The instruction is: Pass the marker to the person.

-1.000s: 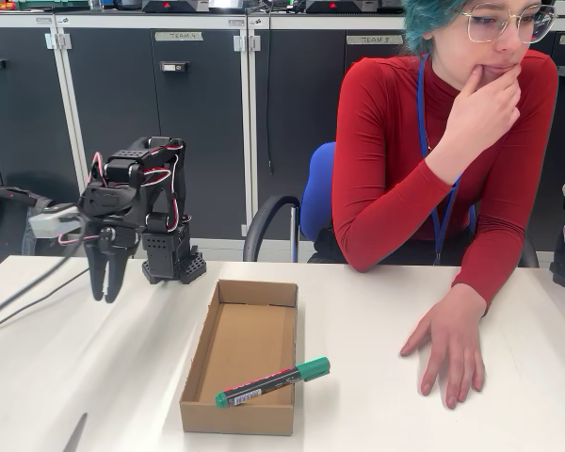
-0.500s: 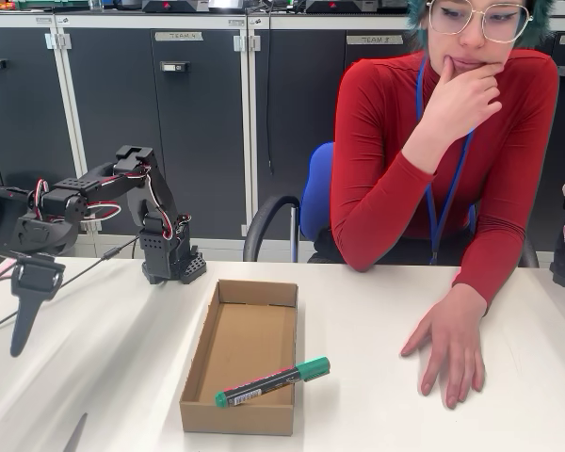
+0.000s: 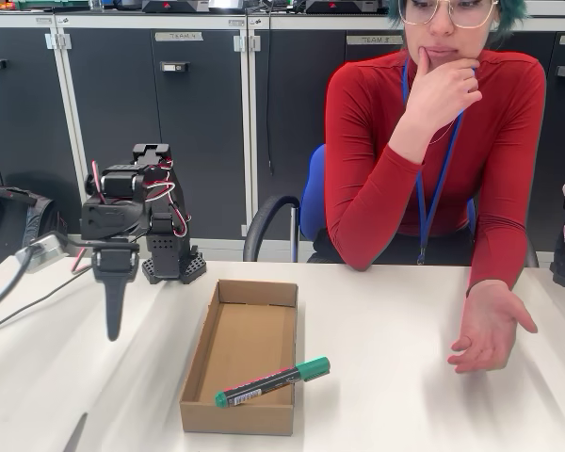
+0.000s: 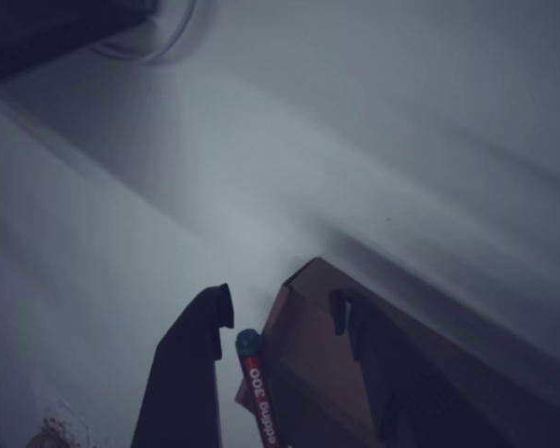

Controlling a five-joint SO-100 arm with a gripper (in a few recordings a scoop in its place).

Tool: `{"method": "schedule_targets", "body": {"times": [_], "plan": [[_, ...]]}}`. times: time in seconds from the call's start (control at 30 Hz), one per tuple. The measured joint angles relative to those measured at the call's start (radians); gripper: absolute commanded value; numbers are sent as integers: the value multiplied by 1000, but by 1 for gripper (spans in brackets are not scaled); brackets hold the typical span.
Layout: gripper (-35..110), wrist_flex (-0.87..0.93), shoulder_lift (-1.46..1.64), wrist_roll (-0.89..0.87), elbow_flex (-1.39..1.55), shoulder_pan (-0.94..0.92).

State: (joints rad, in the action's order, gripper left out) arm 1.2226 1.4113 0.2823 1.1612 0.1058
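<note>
The marker point(image 3: 273, 381) lies in the lower middle of the fixed view, resting across the near right corner of an open cardboard box point(image 3: 212, 344). Its green cap sticks out over the box's right wall toward the white table point(image 3: 377, 320), while its other green end sits near the box's front wall; the dark barrel with its red-and-white label tilts up to the right.

The black arm stands at the left of the frame, its base just beyond the far left corner of the box. The gripper point(image 3: 113, 315) hangs in the left middle, pointing down at a slant above the table and well apart from the marker. From this side its fingers read as one dark tapering blade, so here I cannot tell how they stand. In the wrist view the gripper point(image 4: 280, 322) shows two dark fingers held apart with nothing between them, and a corner of the box point(image 4: 308, 345) with the marker point(image 4: 257, 383), green end up and red label below, lies in the lower middle of that frame.

The person point(image 3: 433, 151) sits behind the table at the upper right in a red long-sleeved top with a blue lanyard. One hand is at the chin; the other hand point(image 3: 490, 325) is raised just above the table at the right, palm turned up, fingers loosely open.
</note>
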Motion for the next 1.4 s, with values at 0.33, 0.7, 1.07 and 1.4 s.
{"method": "schedule_targets", "body": {"times": [0.33, 0.7, 1.07, 1.4], "plan": [[22, -58, 0, -92, -3, 135], [22, -327, -170, -46, 34, 210], [22, -330, -279, -12, -71, 279], [22, -319, -360, 72, -101, 279]]}}
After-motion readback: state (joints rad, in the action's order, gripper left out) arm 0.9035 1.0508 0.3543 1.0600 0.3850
